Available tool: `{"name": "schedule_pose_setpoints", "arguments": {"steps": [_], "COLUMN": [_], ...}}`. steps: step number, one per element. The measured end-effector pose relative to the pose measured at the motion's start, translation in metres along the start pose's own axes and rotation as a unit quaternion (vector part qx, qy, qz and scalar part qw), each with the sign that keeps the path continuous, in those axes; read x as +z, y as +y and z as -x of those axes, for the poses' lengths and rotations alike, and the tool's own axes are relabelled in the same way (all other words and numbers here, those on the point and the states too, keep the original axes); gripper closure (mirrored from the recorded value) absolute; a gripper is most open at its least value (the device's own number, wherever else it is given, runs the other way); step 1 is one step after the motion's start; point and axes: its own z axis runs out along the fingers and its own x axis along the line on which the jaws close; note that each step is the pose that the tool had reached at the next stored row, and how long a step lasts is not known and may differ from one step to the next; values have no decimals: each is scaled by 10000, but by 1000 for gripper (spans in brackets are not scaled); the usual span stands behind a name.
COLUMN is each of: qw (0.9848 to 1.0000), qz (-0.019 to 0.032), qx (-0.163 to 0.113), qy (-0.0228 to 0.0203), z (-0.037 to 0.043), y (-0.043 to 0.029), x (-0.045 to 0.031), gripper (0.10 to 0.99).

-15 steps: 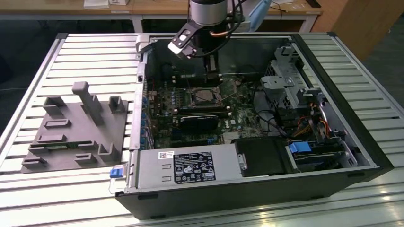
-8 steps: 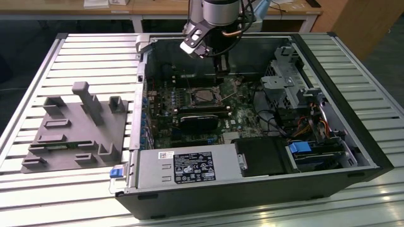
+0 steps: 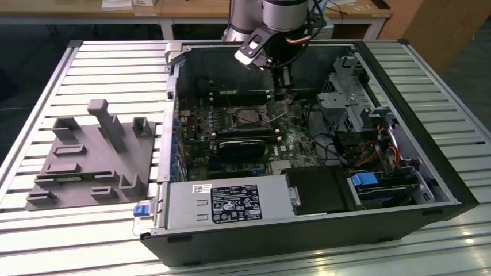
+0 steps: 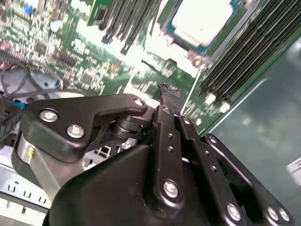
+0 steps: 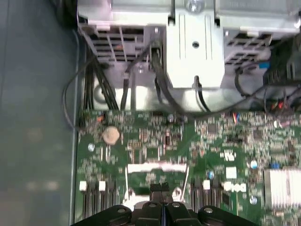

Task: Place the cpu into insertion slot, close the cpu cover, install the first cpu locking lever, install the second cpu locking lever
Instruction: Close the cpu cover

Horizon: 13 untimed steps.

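One robot arm (image 3: pixel 265 14) leans into the open computer case (image 3: pixel 307 244) from twelve o'clock. The case lies on its side on a slatted table (image 3: pixel 100 69). The gripper (image 3: pixel 284 99) hangs low over the green circuit board (image 3: pixel 295 146). From where I stand the claw looks clenched: in both wrist views the black fingers (image 4: pixel 162 141) (image 5: pixel 155 189) meet along a thin seam. Nothing is caught between them.

The insertion slot (image 3: pixel 249 118) sits between seven and eight o'clock from the gripper, near it but apart, silver-rimmed with a darker centre. What looks like a thin metal rod (image 3: pixel 280 118) slants up at the slot's three o'clock edge, just beside the fingertips. In the second wrist view a pale silvery square, the cpu (image 4: pixel 200 21), lies inside the slot's frame beyond the fingertips, with long black memory slots (image 4: pixel 240 56) alongside. Whether the cpu cover is down over it I cannot make out.

At six o'clock from the slot sits a black fan block (image 3: pixel 239 150), and a power supply (image 3: pixel 222 204) fills the case's six o'clock edge. A metal drive cage (image 3: pixel 349 95) stands at three o'clock from the gripper. A grey moulded fixture (image 3: pixel 92 155) rests on the table at nine o'clock, outside the case.
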Motion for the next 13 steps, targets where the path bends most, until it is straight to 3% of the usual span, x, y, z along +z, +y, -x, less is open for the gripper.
{"name": "schedule_pose_setpoints", "arguments": {"steps": [9, 13], "qw": [10000, 10000], "qz": [-2, -5], "qx": [0, 0], "qy": [1, 2], "z": [-6, -8], "y": [338, 434], "x": [35, 45], "gripper": [984, 984]}}
